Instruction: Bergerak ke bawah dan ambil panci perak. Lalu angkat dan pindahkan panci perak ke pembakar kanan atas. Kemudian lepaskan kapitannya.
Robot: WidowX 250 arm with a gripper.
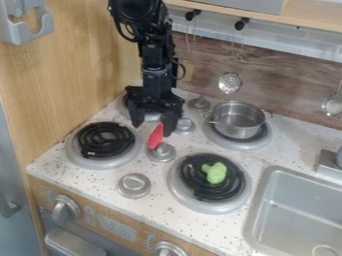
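Silver pot (235, 125) sits upright on the back right burner (247, 145), the one at the top right in the camera view. The black claw (153, 127) is to the left of the pot, well apart from it, and its two fingers are spread with a gap between them. So the pot lies off to the right of the claw. The pot is round, so it has no long way, but its two small handles stick out at its sides. The left handle (211, 119) is the one on the side next to the claw.

I think the pot is where the task wants it, and the job looks done. The next move may just be to lift the claw up and away. If it has to grab the pot again, it must go right, and it could bump the back knob (185, 126) on the way.

Close to the claw, a red toy (155, 136) leans up by the middle knob (161, 152). I can't tell if the claw touches it. A green lump (215, 172) sits on the front right burner (189, 197). The oven's front panel (119, 228) has little marks on it, but they are too small to read
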